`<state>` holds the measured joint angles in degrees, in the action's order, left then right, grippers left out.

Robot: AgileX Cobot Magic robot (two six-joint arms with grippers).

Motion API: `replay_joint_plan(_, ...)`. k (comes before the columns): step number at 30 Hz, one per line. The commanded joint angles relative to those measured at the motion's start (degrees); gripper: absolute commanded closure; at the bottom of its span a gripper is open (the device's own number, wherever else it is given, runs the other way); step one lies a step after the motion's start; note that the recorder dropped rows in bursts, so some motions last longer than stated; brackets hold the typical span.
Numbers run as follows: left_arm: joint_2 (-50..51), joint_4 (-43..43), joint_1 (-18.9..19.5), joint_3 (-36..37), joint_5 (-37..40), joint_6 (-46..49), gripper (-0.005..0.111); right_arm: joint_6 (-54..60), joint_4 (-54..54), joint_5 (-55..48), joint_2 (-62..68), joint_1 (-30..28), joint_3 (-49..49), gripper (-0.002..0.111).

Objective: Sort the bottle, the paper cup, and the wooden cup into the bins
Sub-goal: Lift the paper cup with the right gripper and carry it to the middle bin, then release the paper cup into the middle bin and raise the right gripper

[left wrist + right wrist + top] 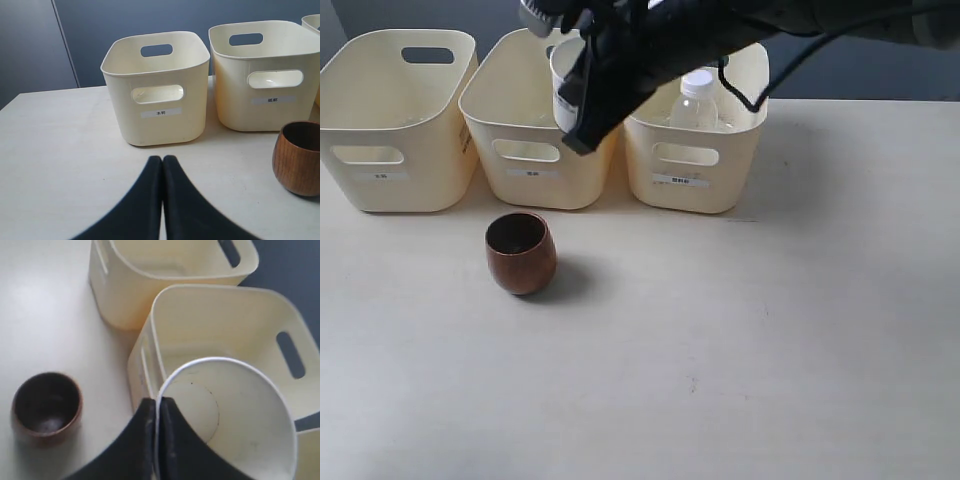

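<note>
My right gripper has reached across and hangs over the middle bin, shut on the wall of the white paper cup. In the right wrist view its jaws pinch the paper cup's rim, one finger inside and one outside, with the middle bin's opening below. The clear bottle stands in the right bin. In front of the middle bin, the brown wooden cup sits upright on the table. My left gripper is shut on nothing, high over the table, facing the left bin.
The left bin looks empty. In the left wrist view the wooden cup sits in front of the middle bin. The right wrist view shows the wooden cup beside the bins. A dark wall runs behind the bins.
</note>
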<state>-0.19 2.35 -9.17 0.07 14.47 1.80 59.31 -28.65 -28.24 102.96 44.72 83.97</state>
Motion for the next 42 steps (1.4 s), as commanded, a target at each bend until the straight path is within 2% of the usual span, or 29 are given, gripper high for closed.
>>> replay_joint_plan(1,0.19,0.09,-0.16,-0.07,-0.80,-0.16,0.107,0.95,-0.40,0.26,5.61,-0.09,8.68,0.109)
replay_joint_plan(6,0.19,0.09,-0.16,-0.07,-0.80,-0.16,0.107,0.80,0.06,-2.87,15.57,-0.73,22.27,0.109)
replay_joint_plan(10,0.19,0.09,-0.16,-0.07,-0.80,-0.16,0.107,-6.91,0.10,-9.36,26.08,-4.11,35.50,0.109)
replay_joint_plan(14,0.19,0.09,-0.16,-0.07,-0.80,-0.16,0.107,-13.70,0.14,-13.90,32.70,-6.77,42.99,0.109)
replay_joint_plan(26,0.19,0.09,-0.16,-0.07,-0.80,-0.16,0.107,-14.47,0.22,-15.45,35.61,-6.94,44.41,0.108)
replay_joint_plan(30,0.19,0.09,-0.16,-0.07,-0.80,-0.16,0.107,-14.60,0.22,-16.21,35.61,-6.94,44.41,0.081)
replay_joint_plan(32,0.19,0.09,-0.16,-0.07,-0.80,-0.16,0.107,-15.20,0.57,-16.21,35.61,-6.94,44.41,0.074)
replay_joint_plan(42,0.19,0.09,-0.16,-0.07,-0.80,-0.16,0.107,-15.92,1.53,-17.01,34.37,-6.94,44.41,0.072)
